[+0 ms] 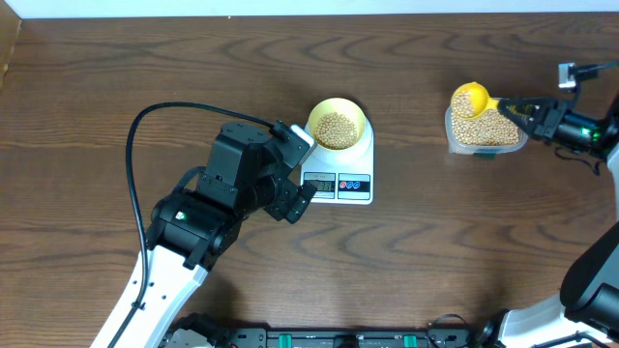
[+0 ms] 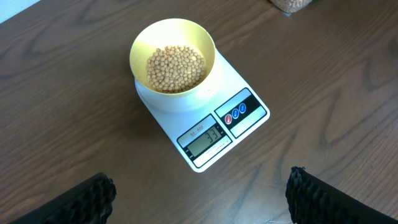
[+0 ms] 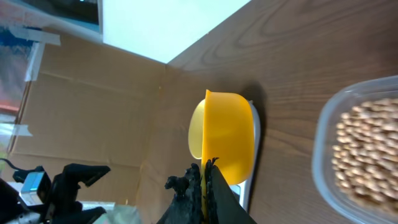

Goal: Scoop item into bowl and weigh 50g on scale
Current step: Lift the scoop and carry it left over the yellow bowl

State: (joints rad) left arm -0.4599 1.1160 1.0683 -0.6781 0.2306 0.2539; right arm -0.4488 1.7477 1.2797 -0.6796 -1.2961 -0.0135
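Observation:
The pale-yellow bowl (image 1: pixel 337 126) (image 2: pixel 173 62) stands on the white scale (image 1: pixel 354 187) (image 2: pixel 245 87), and a layer of tan beans (image 2: pixel 176 67) covers its bottom. The scale's display (image 2: pixel 205 138) is lit. My left gripper (image 1: pixel 298 198) (image 2: pixel 199 202) hovers open in front of the scale on its left, holding nothing, its fingers (image 2: pixel 87 199) wide apart. My right gripper (image 1: pixel 527 111) (image 3: pixel 205 180) is shut on the handle of a yellow scoop (image 1: pixel 471 100) (image 3: pixel 227 134), which hangs over the left end of a clear tub (image 1: pixel 447 126) (image 3: pixel 323 155) of beans (image 3: pixel 367 152).
A black cable (image 1: pixel 145 145) loops off the left arm. In the right wrist view a brown cardboard panel (image 3: pixel 93 106) stands beyond the table's edge. Bare wood lies between the scale and the tub.

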